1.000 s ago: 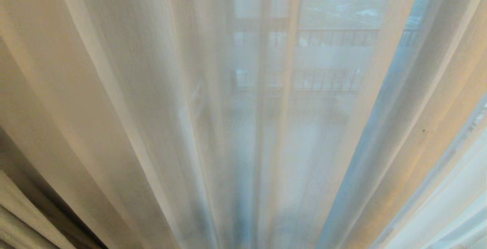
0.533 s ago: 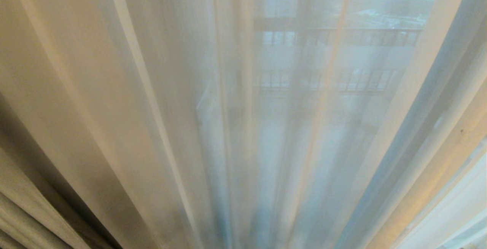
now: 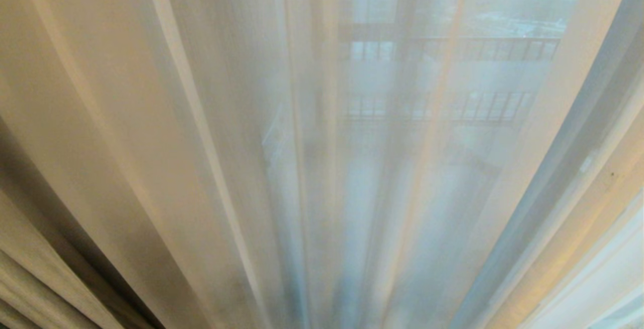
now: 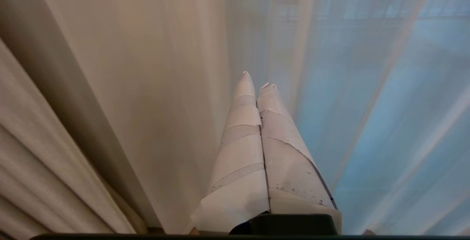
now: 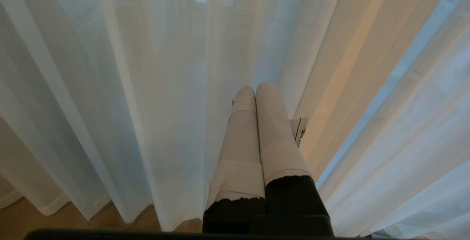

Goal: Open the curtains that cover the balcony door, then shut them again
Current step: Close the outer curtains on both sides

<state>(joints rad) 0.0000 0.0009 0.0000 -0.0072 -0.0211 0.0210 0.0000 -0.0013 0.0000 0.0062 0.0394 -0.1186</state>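
The white sheer curtains (image 3: 282, 178) fill the head view in long folds, close in front of me. Folds of the heavy grey-beige drape (image 3: 30, 278) hang at the lower left. Through the sheer I make out the dark frame of the balcony door (image 3: 405, 27). Neither gripper shows in the head view. In the left wrist view my left gripper (image 4: 256, 80) is shut and empty, its taped fingers pressed together just short of the sheer (image 4: 330, 86), with the drape (image 4: 44, 166) to one side. My right gripper (image 5: 256, 87) is also shut and empty, close to the sheer (image 5: 165, 86).
Behind the glass a dark railing with vertical bars (image 3: 478, 50) and distant buildings show faintly. A strip of wooden floor (image 5: 29, 221) lies under the hem of the sheer in the right wrist view.
The head view has shifted: the folds of the sheer now sit further right, and more of the heavy drape shows at the lower left. So the camera moved, not the curtains.
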